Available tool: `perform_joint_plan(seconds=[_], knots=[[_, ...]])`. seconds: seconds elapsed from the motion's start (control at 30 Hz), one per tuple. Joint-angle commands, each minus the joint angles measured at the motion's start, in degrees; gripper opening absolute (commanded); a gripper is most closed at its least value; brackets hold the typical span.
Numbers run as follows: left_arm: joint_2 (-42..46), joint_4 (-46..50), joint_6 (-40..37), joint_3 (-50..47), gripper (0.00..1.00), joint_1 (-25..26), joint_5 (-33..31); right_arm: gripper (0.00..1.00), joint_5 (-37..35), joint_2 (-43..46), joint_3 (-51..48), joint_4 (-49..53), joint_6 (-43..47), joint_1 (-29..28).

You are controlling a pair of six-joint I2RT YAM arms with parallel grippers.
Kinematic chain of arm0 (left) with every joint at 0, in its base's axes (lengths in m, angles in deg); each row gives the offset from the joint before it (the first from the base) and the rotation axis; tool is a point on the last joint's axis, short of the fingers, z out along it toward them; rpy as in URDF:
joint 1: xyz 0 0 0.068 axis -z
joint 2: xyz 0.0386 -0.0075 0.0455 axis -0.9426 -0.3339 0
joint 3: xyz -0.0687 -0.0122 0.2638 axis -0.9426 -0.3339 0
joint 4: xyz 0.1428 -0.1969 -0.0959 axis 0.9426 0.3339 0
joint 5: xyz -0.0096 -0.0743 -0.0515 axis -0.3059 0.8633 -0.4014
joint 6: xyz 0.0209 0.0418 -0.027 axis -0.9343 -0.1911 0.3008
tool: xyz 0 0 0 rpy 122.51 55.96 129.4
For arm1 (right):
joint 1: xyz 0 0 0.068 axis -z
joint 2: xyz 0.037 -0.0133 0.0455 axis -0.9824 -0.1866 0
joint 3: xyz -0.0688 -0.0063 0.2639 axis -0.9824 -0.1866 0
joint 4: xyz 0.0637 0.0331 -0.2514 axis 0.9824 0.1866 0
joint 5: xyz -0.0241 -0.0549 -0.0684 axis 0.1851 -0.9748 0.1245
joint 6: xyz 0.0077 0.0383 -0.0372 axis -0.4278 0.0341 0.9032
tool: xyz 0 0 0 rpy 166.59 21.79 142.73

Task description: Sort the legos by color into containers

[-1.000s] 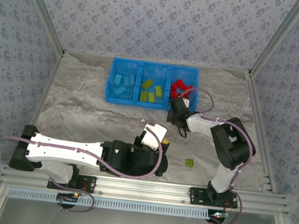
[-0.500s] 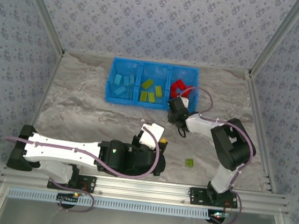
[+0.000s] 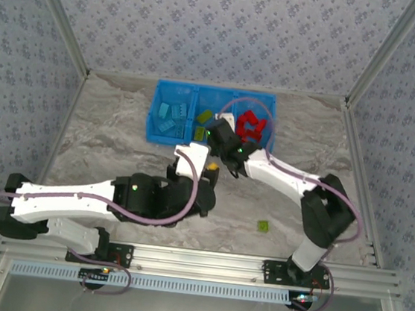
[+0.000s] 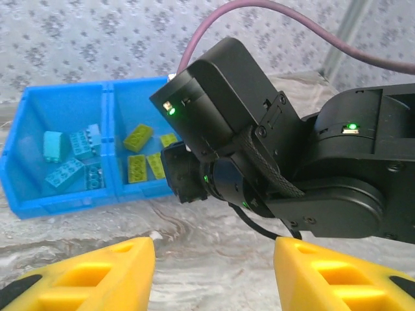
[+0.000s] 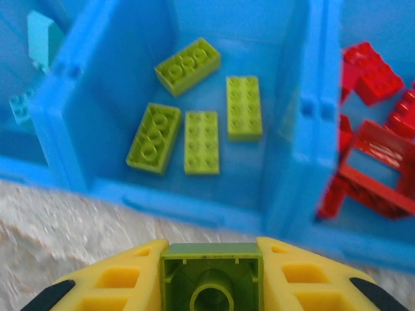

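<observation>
The containers are three compartments of one blue bin. Light blue legos lie in the left one, lime green legos in the middle one and red legos in the right one. My right gripper is shut on a green lego, seen from its hollow underside, just before the middle compartment's front wall. From above the right gripper hangs at that wall. My left gripper is open over bare table, close to the right wrist. Another green lego lies on the table.
The two arms are close together in front of the bin, the left gripper just beside the right wrist. Metal frame posts and patterned walls enclose the marble-patterned table on three sides.
The right gripper has shut on the green lego and swung left, from the red compartment's front to the middle compartment's front. The left arm has reached further forward and left.
</observation>
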Motion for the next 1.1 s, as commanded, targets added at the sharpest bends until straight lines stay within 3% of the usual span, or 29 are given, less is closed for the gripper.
perform_joint_plan(seconds=[0.0, 0.3, 0.53, 0.73, 0.97, 1.07], knots=[[2.62, -1.24, -2.37, -0.32, 0.51, -3.65, 1.56, 0.34, 2.28, -6.75, 8.49, 4.33, 2.15, 1.70], [0.43, -2.44, -5.18, 1.33, 0.52, -7.00, 5.22, 0.34, 6.23, -25.49, 30.66, 10.12, 3.30, 6.37], [0.03, -2.79, -4.95, 0.72, 0.52, -7.04, 6.33, 0.35, 6.95, -35.02, 41.45, 14.67, 3.56, 8.01], [-0.07, -2.70, -4.50, 0.43, 0.52, -6.95, 6.95, 0.39, 8.97, -38.00, 44.34, 15.81, 2.54, 8.61], [-0.15, -1.84, -3.33, 0.06, 0.51, -6.84, 7.60, 0.57, 8.92, -37.24, 44.45, 16.44, 2.89, 8.52], [0.02, -1.08, -2.34, -0.22, 0.51, -6.70, 7.67, 0.59, 8.47, -34.92, 43.10, 15.61, 3.41, 8.39]])
